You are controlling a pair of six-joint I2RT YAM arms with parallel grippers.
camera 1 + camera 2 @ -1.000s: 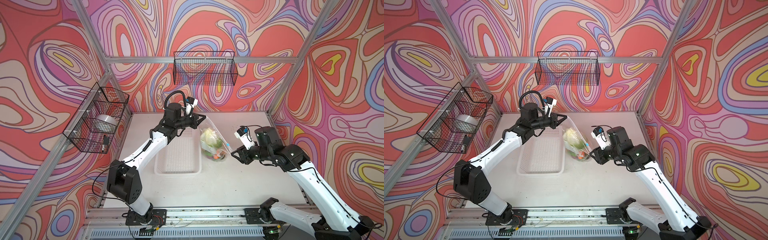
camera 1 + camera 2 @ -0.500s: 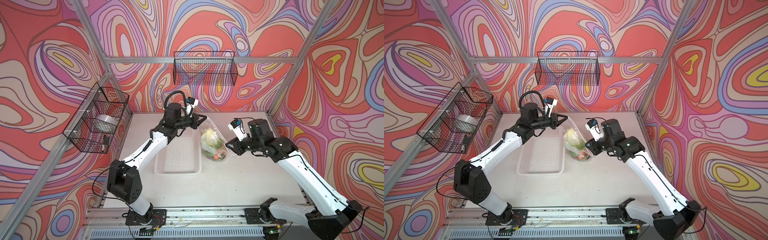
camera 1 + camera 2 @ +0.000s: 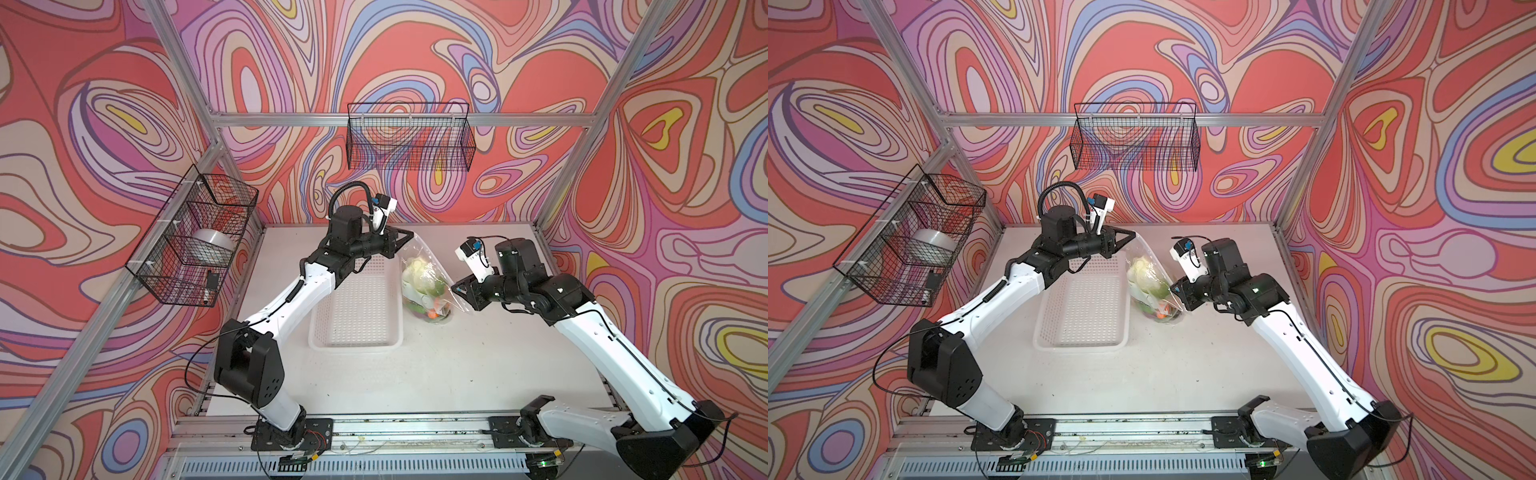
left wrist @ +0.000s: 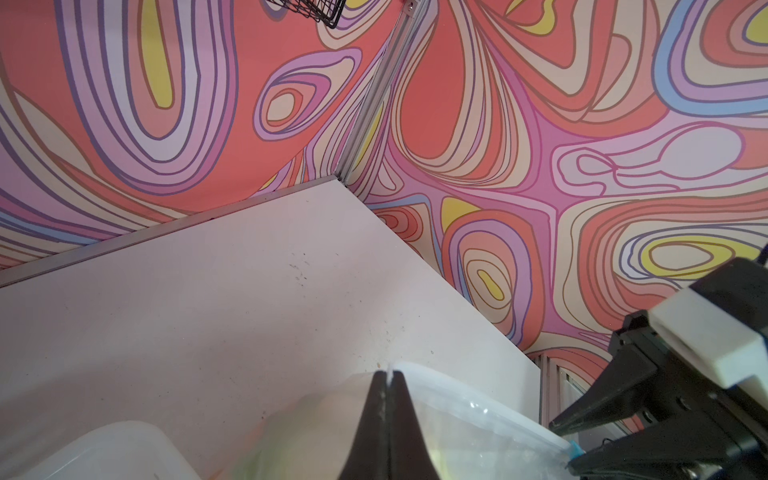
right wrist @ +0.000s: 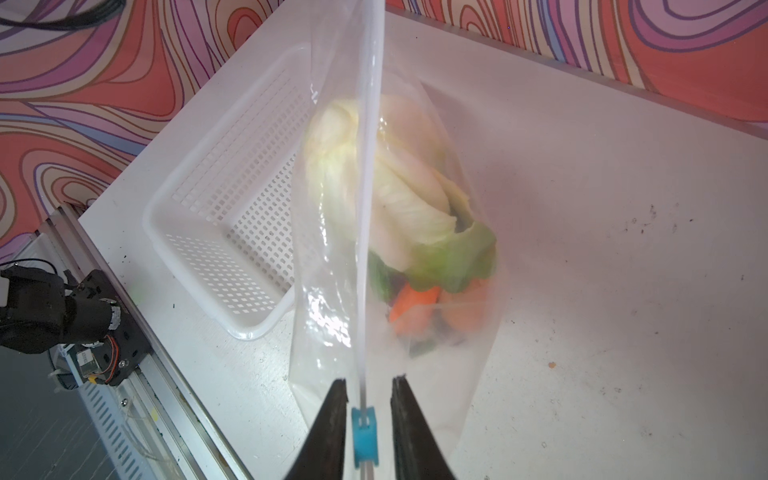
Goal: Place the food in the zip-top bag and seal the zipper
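The clear zip-top bag (image 3: 430, 253) (image 5: 324, 291) hangs right of the white basket, its bottom on the table. Inside lies the food (image 3: 419, 278): pale green lettuce (image 5: 399, 199), an orange carrot (image 5: 415, 303) and darker pieces under them. My left gripper (image 3: 409, 237) (image 4: 387, 374) is shut on the far corner of the bag's top edge. The zipper (image 5: 368, 166) runs taut from there to my right gripper (image 3: 455, 287) (image 5: 369, 379). Its jaws stand narrowly open on either side of the blue slider (image 5: 365, 436), with a thin gap on each side.
The white perforated basket (image 3: 353, 343) (image 5: 166, 232) stands left of the bag with nothing in it. One black wire basket (image 3: 409, 141) hangs on the back wall. Another wire basket (image 3: 195, 237) on the left wall holds a tape roll.
My right gripper has moved left and up to the bag's near top corner, and its jaws have narrowed around the blue slider. The left gripper and the bag have stayed put.
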